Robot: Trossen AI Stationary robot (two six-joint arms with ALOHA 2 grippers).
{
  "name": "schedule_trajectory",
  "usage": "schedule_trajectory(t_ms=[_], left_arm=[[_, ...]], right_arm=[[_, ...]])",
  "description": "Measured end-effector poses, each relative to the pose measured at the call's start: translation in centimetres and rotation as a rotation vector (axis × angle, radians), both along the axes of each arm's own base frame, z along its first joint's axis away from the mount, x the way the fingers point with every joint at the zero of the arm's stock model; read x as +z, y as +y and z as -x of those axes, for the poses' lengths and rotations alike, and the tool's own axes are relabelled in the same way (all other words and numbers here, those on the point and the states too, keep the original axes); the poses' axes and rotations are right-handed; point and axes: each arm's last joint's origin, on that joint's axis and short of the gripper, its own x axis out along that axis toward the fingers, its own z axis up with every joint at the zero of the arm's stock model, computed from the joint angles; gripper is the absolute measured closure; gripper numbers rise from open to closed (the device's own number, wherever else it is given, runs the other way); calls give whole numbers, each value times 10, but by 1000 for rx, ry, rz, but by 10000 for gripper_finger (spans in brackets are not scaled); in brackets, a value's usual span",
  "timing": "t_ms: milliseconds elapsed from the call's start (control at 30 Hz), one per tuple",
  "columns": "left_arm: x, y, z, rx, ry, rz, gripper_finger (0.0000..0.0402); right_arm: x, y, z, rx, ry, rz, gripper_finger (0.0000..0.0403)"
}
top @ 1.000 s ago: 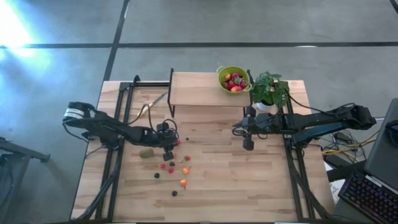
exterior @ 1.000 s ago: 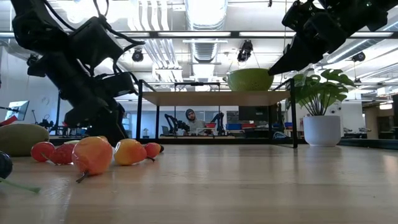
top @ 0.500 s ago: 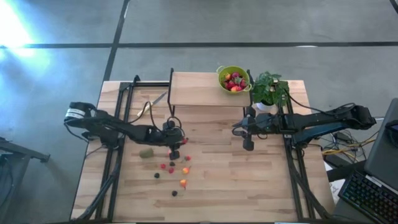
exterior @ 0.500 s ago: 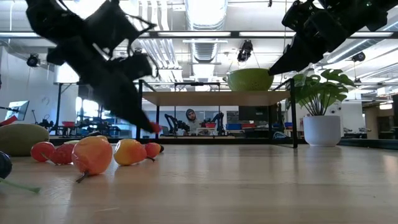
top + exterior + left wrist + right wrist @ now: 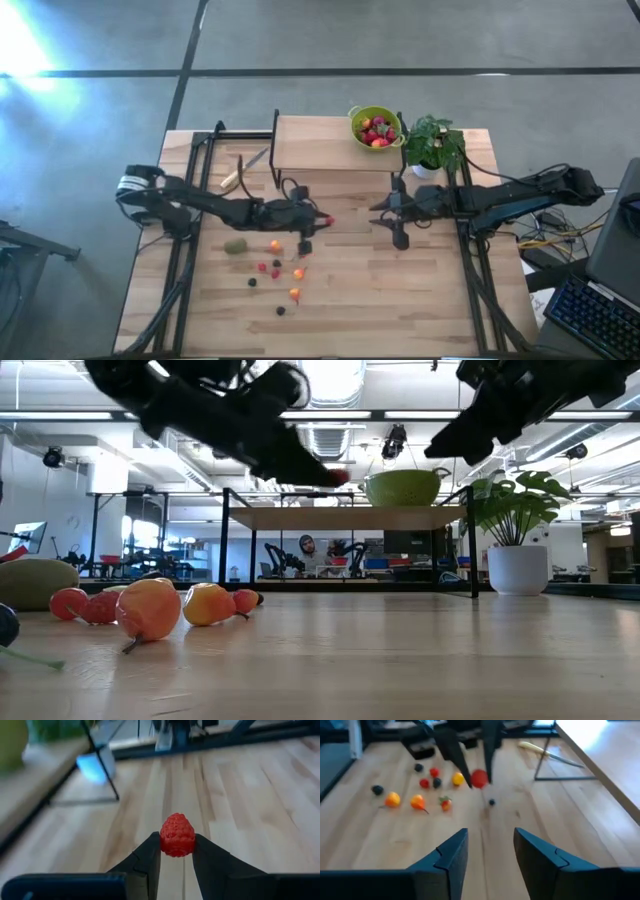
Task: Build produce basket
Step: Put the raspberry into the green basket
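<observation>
My left gripper is shut on a red raspberry, held in the air over the middle of the table; the berry also shows in the right wrist view. Facing it from the table's right, my right gripper stands open with nothing between its fingers. The lime-green basket stands on the raised shelf at the back with several fruits in it. Several small red, orange and dark berries and a brownish-green kiwi lie on the table's left half. My left gripper pinches the raspberry's two sides between its two fingertips, at their free ends. The fingers come from the table's left, nearly level and slanting a little down. The berry is lifted clear of the table.
A potted plant stands right of the basket, close behind my right arm. A yellow-handled knife lies at the back left. The shelf's black frame legs stand on the table. Bare wood lies between the two grippers and toward the near edge.
My left gripper has risen from among the berries and gone toward the table's right, toward my right gripper, tipping up from a steep downward slant to nearly level. The raspberry in it is now lifted clear. The other berries have stayed where they were.
</observation>
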Motion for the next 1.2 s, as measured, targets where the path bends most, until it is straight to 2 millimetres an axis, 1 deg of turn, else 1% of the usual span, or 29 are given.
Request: schedule_trajectory(t_ms=[133,333,467,633,733,1000,1200], left_arm=[[4,-3,-25,-37,-59,-80,299],[2,-6,-64,-84,-56,-211,299],[8,-10,-78,-49,-44,-348,299],[18,-18,-81,17,-11,-544,299],[23,-23,-82,63,-2,-629,299],[32,-34,-84,46,-15,-710,299],[35,-30,-86,66,-34,-706,299]], right_arm=[[4,4,-1,23,-45,-4,240],[5,5,-2,15,-55,-28,227],[3,5,-1,-5,-39,-69,216],[1,5,0,-14,-20,-85,205],[2,5,0,-16,-25,-87,202],[3,3,-1,-68,-42,-78,212],[4,3,-2,-77,-61,-95,210]])
